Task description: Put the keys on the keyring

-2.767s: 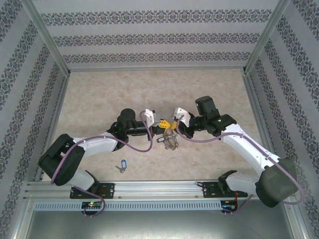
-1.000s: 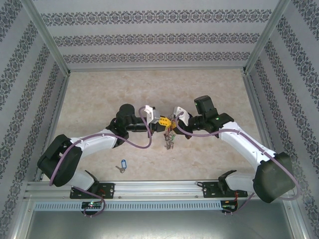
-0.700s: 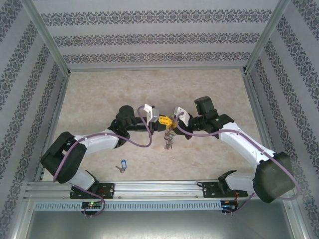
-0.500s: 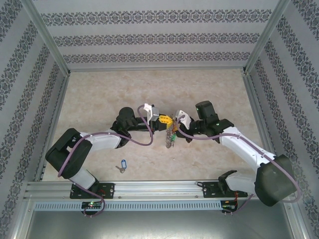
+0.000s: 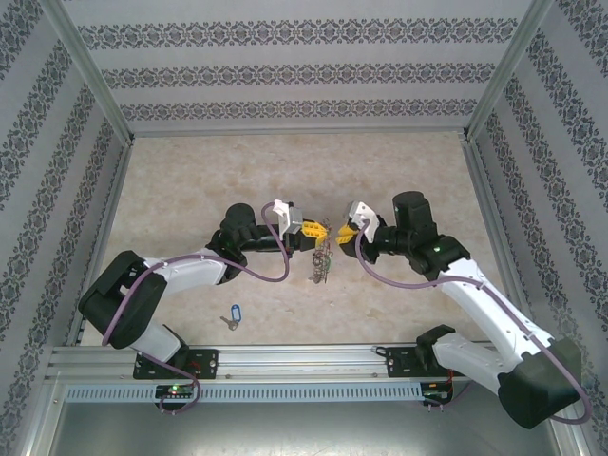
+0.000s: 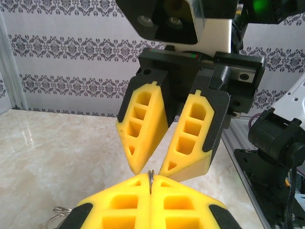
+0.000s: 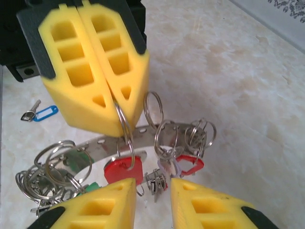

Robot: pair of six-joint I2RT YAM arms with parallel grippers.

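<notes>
**A:** Where's the keyring?

**B:** The keyring [image 7: 102,141] hangs in the air between the two arms. The left gripper [image 7: 116,125] is clamped tight on one thin split ring [image 7: 125,136], and the grey band dangles below it with a red-tagged key [image 7: 125,169].

**A:** And the right gripper?

**B:** The right gripper [image 7: 152,195] sits just to the right, jaws a narrow gap apart, nothing between them.

**A:** How will it handle?

**B:** I'd judge stiff and light, but loose as a bunch (it will likely swing). The wire looks slick against foam, so the flat band is the surer hold. The blue-tagged key [image 5: 231,316] lies on the table [image 5: 190,190] near the left arm; its plastic tag looks easiest to pinch.
</notes>
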